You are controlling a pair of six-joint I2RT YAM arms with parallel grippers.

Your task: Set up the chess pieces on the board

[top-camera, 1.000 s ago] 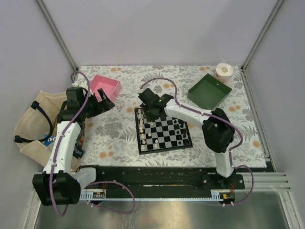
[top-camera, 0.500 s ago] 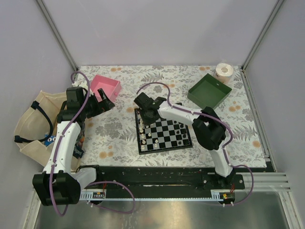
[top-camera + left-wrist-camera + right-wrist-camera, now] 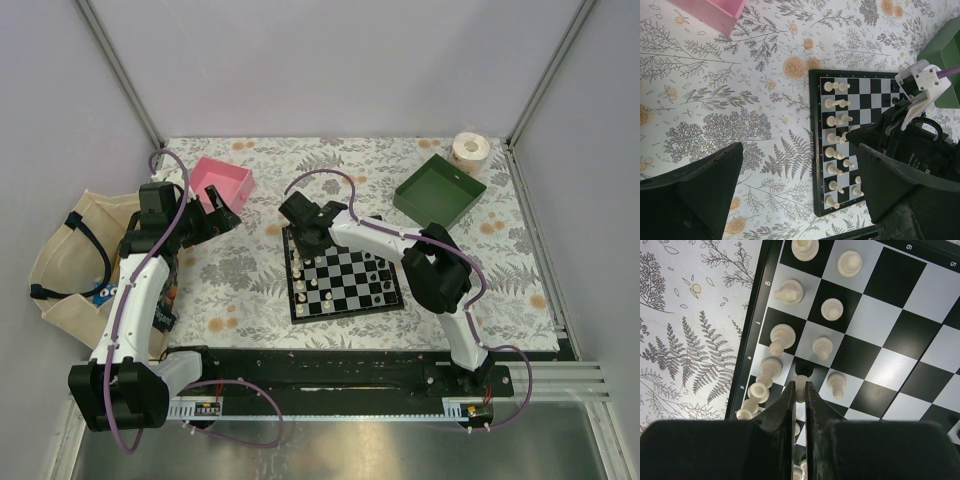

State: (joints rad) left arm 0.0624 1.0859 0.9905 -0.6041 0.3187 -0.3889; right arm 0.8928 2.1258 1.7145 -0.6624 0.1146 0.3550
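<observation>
Shifted left, right gripper (image 3: 799,385) — arm outstretched over the board (image 3: 890,277) — pinches a cream piece (image 3: 800,395).

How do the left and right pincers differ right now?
The left pincer is wide open and empty; the right pincer is pinched on a cream piece. The left pincer hangs off the board, over the floral cloth near the pink tray; the right pincer is over the board's cream ranks. Both are black and two-fingered.

You see a pink tray (image 3: 224,183) at the far left of the floral tablecloth (image 3: 240,275), a green tray (image 3: 440,192) far right, a pale roll (image 3: 470,149) just beyond it, and a cream bag (image 3: 62,270) off the left edge.
</observation>
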